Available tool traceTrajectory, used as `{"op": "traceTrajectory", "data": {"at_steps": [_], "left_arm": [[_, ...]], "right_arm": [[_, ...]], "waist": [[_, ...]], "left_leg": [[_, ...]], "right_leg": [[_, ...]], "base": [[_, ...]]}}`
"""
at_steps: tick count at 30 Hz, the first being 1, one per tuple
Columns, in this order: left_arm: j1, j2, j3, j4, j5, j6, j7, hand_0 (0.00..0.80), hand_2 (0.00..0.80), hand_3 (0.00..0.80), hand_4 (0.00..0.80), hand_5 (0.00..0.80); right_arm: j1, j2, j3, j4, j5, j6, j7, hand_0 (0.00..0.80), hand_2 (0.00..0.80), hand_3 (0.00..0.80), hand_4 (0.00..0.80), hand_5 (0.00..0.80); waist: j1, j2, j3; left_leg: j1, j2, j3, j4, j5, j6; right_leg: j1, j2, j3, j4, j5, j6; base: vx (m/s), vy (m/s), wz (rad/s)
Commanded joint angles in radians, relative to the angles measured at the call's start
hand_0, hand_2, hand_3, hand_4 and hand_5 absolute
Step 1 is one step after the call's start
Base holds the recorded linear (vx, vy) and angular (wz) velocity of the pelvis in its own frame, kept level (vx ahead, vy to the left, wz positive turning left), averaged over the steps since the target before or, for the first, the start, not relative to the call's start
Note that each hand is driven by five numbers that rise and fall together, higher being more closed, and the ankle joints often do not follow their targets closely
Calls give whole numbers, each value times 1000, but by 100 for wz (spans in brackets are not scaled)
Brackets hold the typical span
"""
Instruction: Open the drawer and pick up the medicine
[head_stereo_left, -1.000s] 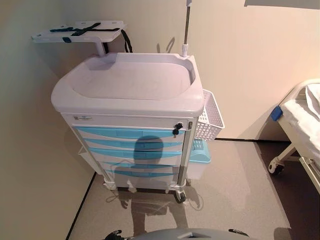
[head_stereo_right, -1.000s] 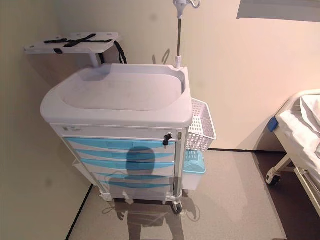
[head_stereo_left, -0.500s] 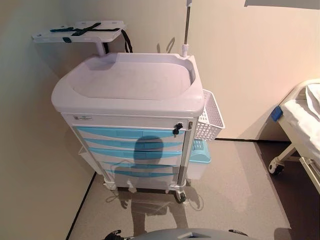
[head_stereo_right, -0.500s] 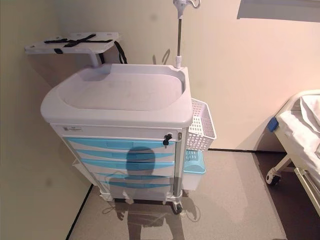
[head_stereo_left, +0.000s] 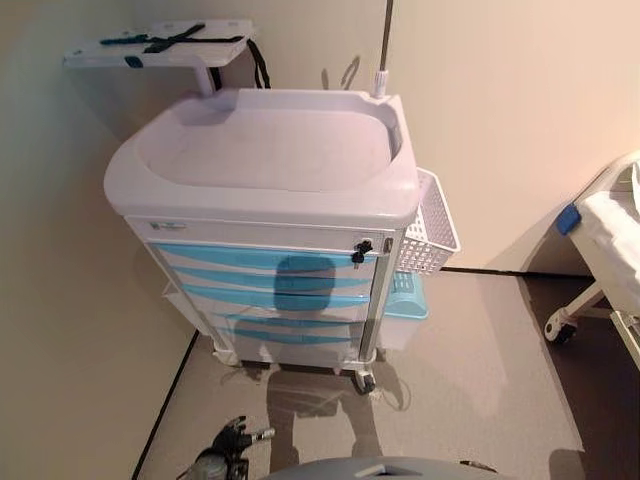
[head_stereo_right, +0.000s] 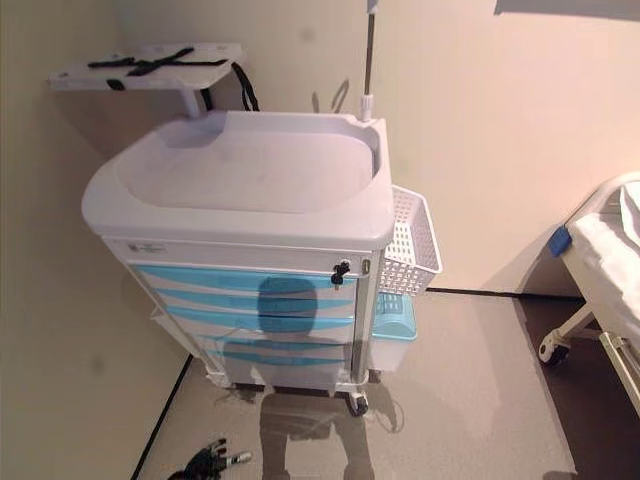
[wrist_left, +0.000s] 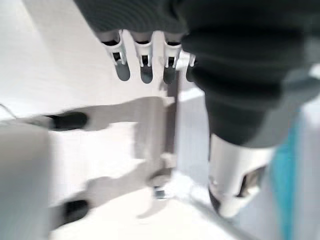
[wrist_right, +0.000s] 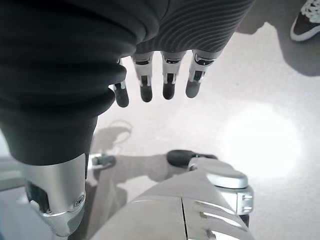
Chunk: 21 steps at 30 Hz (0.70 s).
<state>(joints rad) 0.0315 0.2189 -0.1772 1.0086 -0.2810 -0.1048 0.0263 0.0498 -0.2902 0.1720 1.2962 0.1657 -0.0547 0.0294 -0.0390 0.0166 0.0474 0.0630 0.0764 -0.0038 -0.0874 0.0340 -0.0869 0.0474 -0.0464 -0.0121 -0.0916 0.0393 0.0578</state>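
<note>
A white medical cart (head_stereo_left: 270, 150) stands against the wall, with a stack of light-blue drawers; the top drawer (head_stereo_left: 260, 258) and those under it are all shut. A small black key (head_stereo_left: 361, 250) sits in the lock at the drawers' upper right. No medicine is visible. My left hand (head_stereo_left: 232, 442) hangs low in front of the cart near the floor, well short of the drawers; the left wrist view shows its fingers (wrist_left: 145, 60) straight and holding nothing. My right hand (wrist_right: 167, 75) shows in the right wrist view and just at the bottom edge of the left eye view, open above the floor.
A white wire basket (head_stereo_left: 432, 232) hangs on the cart's right side over a blue bin (head_stereo_left: 405, 300). A side shelf with black straps (head_stereo_left: 160, 45) and a pole (head_stereo_left: 383, 50) rise behind. A bed (head_stereo_left: 610, 230) stands at right. A person's shoe (wrist_right: 305, 22) is on the floor.
The camera has shifted, so the cart looks slightly nearer and higher. My left hand has come into view at the bottom left. The drawers stay shut.
</note>
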Motion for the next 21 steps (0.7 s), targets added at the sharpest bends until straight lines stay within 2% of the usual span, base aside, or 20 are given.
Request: {"op": "traceTrajectory", "data": {"at_steps": [1,2,6,7,11,17,21], "left_arm": [[-106,52,39,-94,-65,-58,33,0,0,0,0,0],[-108,68,42,-203,-97,-72,40,0,0,0,0,0],[-122,84,43,-283,-118,-80,59,0,0,0,0,0],[-133,104,35,-375,-118,-75,65,0,0,0,0,0],[-144,121,23,-539,-185,-79,51,0,0,0,0,0],[-163,110,26,-584,-252,-87,54,0,0,0,0,0],[-182,69,49,-643,-332,-110,92,0,0,0,0,0]], "right_arm": [[-91,-6,-1,-15,53,-30,-25,0,0,0,0,0],[-103,-14,5,-31,58,-31,-27,0,0,0,0,0],[-128,-22,9,-50,72,-34,-38,0,0,0,0,0],[-152,-30,10,-65,87,-32,-46,0,0,0,0,0],[-201,-47,21,-89,104,-29,-62,0,0,0,0,0],[-224,-54,31,-120,117,-29,-70,0,0,0,0,0],[-249,-49,29,-139,141,-37,-83,0,0,0,0,0]], "waist": [[-4,-50,103],[-1,-52,135],[-1,-55,169],[0,-55,195],[8,-53,238],[10,-48,249],[16,-42,254]], "left_leg": [[-58,-86,3,46,-47,71],[-113,-92,-4,76,-44,75],[-189,-103,-14,118,-40,78],[-262,-113,-22,166,-40,80],[-414,-142,-42,280,-51,84],[-530,-153,-46,378,-73,89],[-646,-159,-41,510,-119,93]], "right_leg": [[-90,-26,-26,106,-21,58],[-146,-29,-31,144,-19,58],[-220,-34,-34,191,-22,57],[-280,-43,-39,230,-25,56],[-404,-66,-48,319,-37,53],[-509,-77,-40,410,-59,43],[-628,-80,-22,543,-107,29]], "base": [[-352,52,-7],[-144,17,-7],[-208,25,6],[-208,32,14],[-173,32,26],[-76,19,16],[-63,8,8]]}}
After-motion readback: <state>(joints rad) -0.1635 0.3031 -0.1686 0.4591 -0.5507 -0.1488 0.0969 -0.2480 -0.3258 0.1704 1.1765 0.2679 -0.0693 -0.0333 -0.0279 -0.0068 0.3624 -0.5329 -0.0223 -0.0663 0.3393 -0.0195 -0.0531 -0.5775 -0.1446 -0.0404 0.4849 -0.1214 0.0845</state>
